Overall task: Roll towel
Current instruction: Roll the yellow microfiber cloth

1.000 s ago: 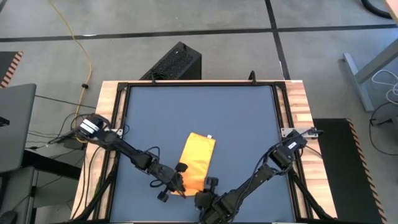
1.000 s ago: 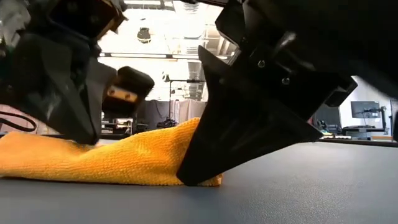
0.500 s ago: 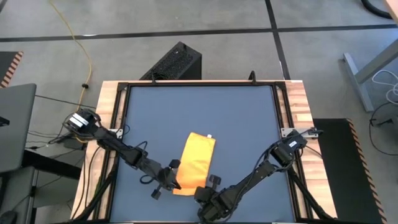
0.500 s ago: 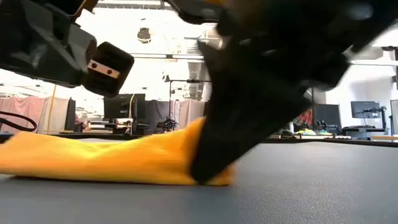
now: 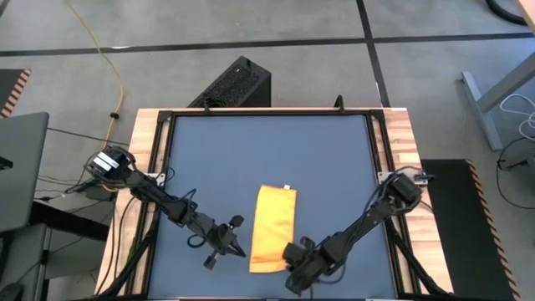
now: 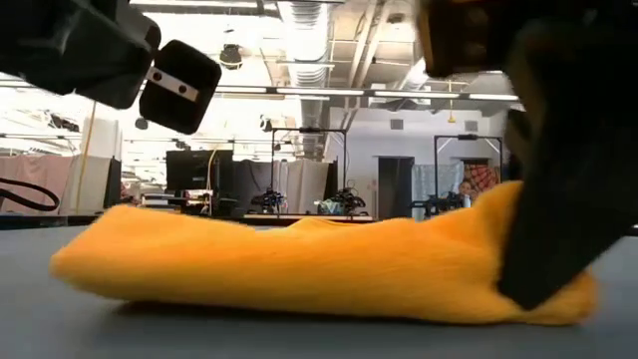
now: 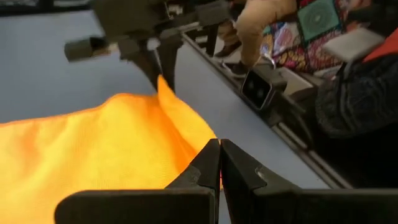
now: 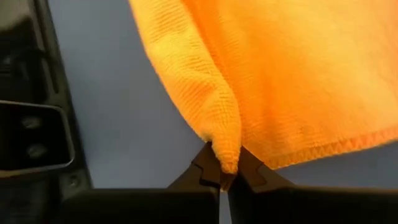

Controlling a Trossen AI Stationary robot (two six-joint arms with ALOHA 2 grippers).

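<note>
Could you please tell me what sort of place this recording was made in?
Probably a robotics lab or workshop. A bare concrete floor surrounds the table, exposed ceiling ducts with strip lights run overhead, and more framed rigs and a monitor stand in the open room behind.

Right tool (image 5: pixel 287 255) dragged towel (image 5: pixel 273 238) rightward; left tool (image 5: pixel 235 248) lifted off it.

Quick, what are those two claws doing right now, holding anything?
Left gripper: shut, empty, beside the towel.
Right gripper: shut on the towel's corner.
</note>
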